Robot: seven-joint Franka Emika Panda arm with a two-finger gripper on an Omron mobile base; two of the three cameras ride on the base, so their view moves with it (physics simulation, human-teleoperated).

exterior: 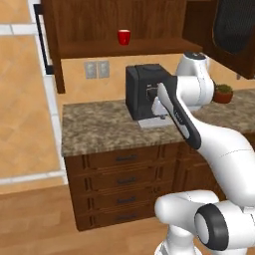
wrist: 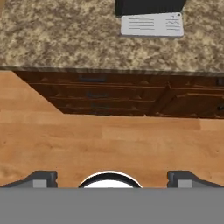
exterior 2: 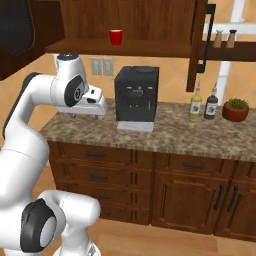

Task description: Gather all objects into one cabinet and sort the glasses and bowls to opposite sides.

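One small bright red cup (exterior: 123,37) (exterior 2: 116,36) stands upright on the plank shelf of the dark brown wall cabinet (exterior: 149,48) (exterior 2: 150,47), whose doors hang open. My gripper (exterior: 159,114) (exterior 2: 89,112) (wrist: 112,179) hovers in front of the granite counter, well below the shelf and just left of the coffee machine. It points down past the counter's front edge toward the floor. Its fingertips (wrist: 43,178) stand far apart and open, with nothing between them. The mug, the other red cup and the dark grey bowl are out of view.
A black coffee machine (exterior: 143,89) (exterior 2: 136,92) with a grey drip tray (wrist: 152,25) sits mid-counter. Two bottles (exterior 2: 196,106) and a potted plant (exterior 2: 236,110) (exterior: 223,93) stand to the right. A cabinet door with a black bar handle (exterior 2: 207,40) juts out. Drawers (wrist: 94,94) lie below.
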